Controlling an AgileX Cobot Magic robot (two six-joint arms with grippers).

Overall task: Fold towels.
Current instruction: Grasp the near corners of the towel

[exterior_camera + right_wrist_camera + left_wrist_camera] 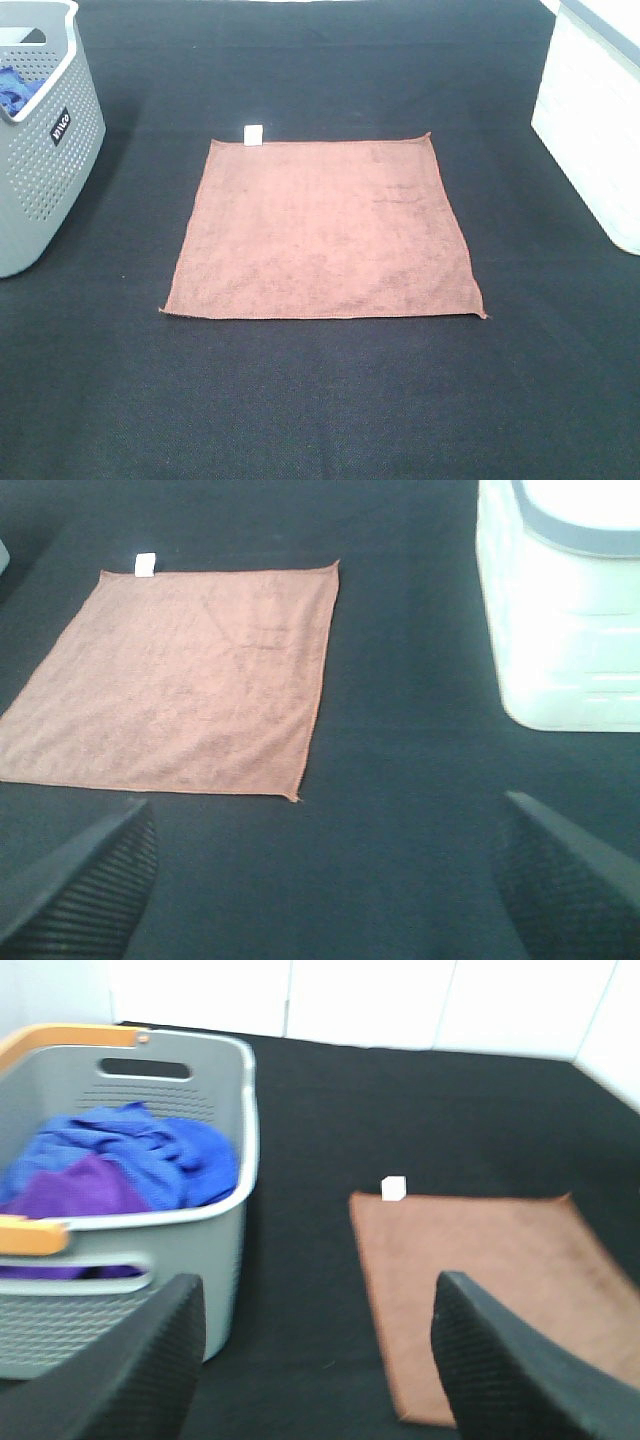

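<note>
Towel [325,230] lies spread flat, one layer, at ctr of the worktop [320,410], well clear of every edge. Its white tag [254,133] sticks out from the far hem, nr the cloth's far-left corner. No fold made yet. Left gripper [318,1282] stands part open w/ nothing between the jaws, hovering between the grey basket [228,1250] at the worktop's left edge and the towel's left hem. Right gripper [325,800] also gapes empty, held up high, well back from the towel, w/ the white bin [560,630] over by the right edge. Neither touches the cloth. Judgement: thin microfibre, so light, limp, no stiffness. It'll drape & sag when lifted, and prob. clings a bit to the dark worktop covering. Best hold: pinch the two near corners, one per gripper, low at the hem, then carry both over to the far corners together so the fold line runs straight.
</note>
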